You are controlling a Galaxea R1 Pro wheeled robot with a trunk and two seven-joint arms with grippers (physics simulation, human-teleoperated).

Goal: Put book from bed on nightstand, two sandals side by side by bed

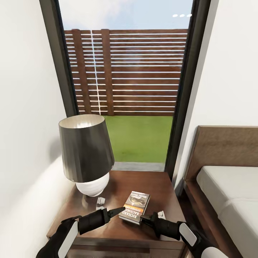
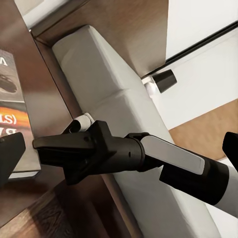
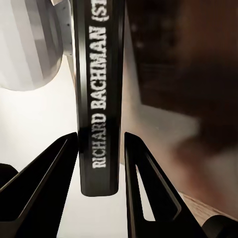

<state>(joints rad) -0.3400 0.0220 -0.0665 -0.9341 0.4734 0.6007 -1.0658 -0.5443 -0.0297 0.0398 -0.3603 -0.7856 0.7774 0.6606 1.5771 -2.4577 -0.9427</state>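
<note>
The book (image 1: pixel 135 207), dark with an orange band and "RICHARD BACHMAN" lettering, is low over the nightstand (image 1: pixel 157 182) beside the lamp. My right gripper (image 1: pixel 142 218) is shut on its near right corner. The fingers (image 3: pixel 141 168) press either side of the spine (image 3: pixel 99 99). I cannot tell whether the book rests on the wood. My left gripper (image 1: pixel 117 210) is open just left of the book, holding nothing. The left wrist view shows the book (image 2: pixel 10 94), the right gripper (image 2: pixel 74 148) and the bed (image 2: pixel 109 84). The bed (image 1: pixel 229 186) stands at the right. The sandals are out of view.
A lamp (image 1: pixel 86 150) with a dark shade and white base stands on the nightstand's back left. Two small white objects (image 1: pixel 101 201) (image 1: pixel 161 214) lie on the top. A tall window (image 1: pixel 125 71) is behind, and a white wall is close on the left.
</note>
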